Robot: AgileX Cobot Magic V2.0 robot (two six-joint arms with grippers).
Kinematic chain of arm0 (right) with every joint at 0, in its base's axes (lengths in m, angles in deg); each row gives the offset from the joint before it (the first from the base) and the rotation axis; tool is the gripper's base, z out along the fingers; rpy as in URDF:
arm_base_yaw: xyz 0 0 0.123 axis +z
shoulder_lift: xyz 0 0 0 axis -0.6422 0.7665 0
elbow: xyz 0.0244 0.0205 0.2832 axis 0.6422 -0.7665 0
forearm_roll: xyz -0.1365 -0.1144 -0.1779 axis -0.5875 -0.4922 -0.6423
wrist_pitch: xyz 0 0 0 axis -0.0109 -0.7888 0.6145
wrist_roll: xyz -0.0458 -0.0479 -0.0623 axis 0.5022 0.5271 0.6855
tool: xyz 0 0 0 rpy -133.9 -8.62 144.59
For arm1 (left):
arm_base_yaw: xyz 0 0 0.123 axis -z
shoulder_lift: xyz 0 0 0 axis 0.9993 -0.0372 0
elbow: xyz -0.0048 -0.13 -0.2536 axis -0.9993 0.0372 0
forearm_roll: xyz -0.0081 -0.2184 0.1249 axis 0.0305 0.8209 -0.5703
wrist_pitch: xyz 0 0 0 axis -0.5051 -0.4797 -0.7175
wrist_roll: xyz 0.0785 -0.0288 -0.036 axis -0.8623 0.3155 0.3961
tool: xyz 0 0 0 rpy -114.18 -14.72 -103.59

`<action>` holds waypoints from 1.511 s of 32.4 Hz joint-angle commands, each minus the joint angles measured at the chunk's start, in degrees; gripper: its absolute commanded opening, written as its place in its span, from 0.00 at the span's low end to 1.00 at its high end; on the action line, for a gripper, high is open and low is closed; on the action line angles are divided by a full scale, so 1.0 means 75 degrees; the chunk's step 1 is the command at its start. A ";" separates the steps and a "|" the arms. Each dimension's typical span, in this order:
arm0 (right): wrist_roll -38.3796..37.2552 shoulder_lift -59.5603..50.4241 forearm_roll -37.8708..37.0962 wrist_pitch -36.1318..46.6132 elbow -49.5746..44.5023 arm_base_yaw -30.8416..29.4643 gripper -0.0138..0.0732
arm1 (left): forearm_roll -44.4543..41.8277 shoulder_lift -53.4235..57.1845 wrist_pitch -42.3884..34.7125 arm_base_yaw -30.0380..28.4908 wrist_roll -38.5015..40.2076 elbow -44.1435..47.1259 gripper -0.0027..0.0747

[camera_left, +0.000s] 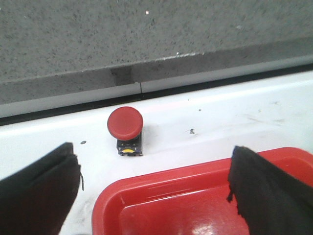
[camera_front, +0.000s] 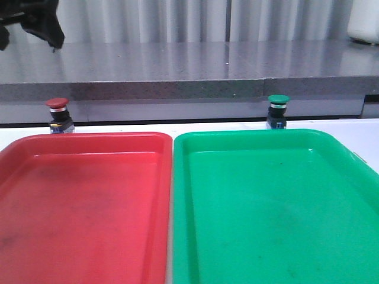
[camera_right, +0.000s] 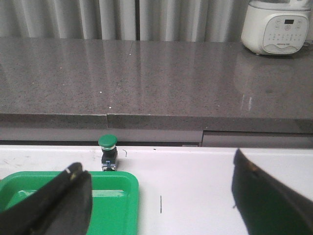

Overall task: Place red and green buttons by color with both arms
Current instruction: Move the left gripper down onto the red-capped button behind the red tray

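Note:
The red button point(camera_front: 58, 112) stands upright on the white table just behind the red tray's far left corner. The green button point(camera_front: 278, 109) stands upright behind the green tray's far rim. In the left wrist view my left gripper point(camera_left: 154, 196) is open and empty above the red tray's corner, with the red button point(camera_left: 125, 125) ahead of it, nearer the left finger point(camera_left: 36, 191). In the right wrist view my right gripper point(camera_right: 161, 203) is open and empty, and the green button point(camera_right: 108, 152) stands well ahead, in line with its left finger point(camera_right: 54, 205).
The red tray point(camera_front: 89, 137) and the green tray point(camera_front: 249, 134) lie side by side and hold nothing. A grey stone counter point(camera_front: 189, 65) rises behind the table. A white appliance point(camera_right: 276, 27) stands on it at the far right. A dark arm part point(camera_front: 32, 23) hangs at upper left.

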 commanded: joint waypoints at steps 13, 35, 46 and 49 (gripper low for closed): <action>0.0047 0.0120 0.0000 0.0571 0.0265 -0.0030 0.85 | -0.0563 -0.2522 0.0869 -0.0275 0.0054 -0.2716 0.79; 0.0047 0.0120 0.0000 0.0571 0.0265 -0.0030 0.85 | -0.0336 -0.3286 0.0466 -0.0340 0.0054 -0.3072 0.49; 0.0047 0.0120 0.0000 0.0571 0.0265 -0.0030 0.85 | -0.0336 -0.3179 0.0196 -0.0340 0.0054 -0.3072 0.01; 0.0047 0.0120 0.0000 0.0571 0.0265 -0.0030 0.85 | -0.0336 -0.2984 0.0210 -0.0340 0.0151 -0.3072 0.01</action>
